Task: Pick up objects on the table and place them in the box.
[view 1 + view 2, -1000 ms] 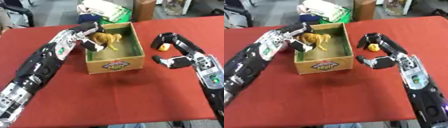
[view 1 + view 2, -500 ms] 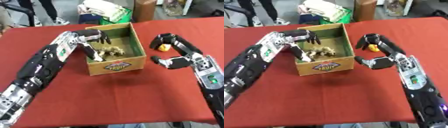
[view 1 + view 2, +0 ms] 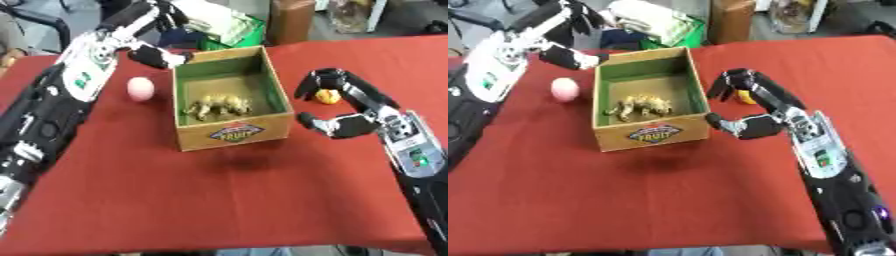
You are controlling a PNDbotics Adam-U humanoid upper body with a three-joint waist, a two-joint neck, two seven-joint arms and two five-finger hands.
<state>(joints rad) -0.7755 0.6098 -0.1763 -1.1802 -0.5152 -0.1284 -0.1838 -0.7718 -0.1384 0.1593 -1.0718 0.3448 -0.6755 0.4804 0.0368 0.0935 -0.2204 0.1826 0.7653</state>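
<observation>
"Where's the little yellow toy (image 3: pixel 328 96)?"

"On the red table (image 3: pixel 262 200), right under the right hand's (image 3: pixel 750 107) bent fingers. They curve over it but hold nothing yet, I think."

"And the other hand?"

"The left hand (image 3: pixel 157 35) is up behind the box (image 3: pixel 232 131), fingers loose, empty. A tan animal (image 3: pixel 219 105) lies inside. A pink ball (image 3: pixel 140 88) waits just outside."

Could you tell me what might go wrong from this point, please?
The right hand curls over the small yellow object without clearly gripping it, so closing could nudge it away. That hand also sits close beside the box and might bump it. The pink ball, lying loose left of the box, could roll if touched.
</observation>
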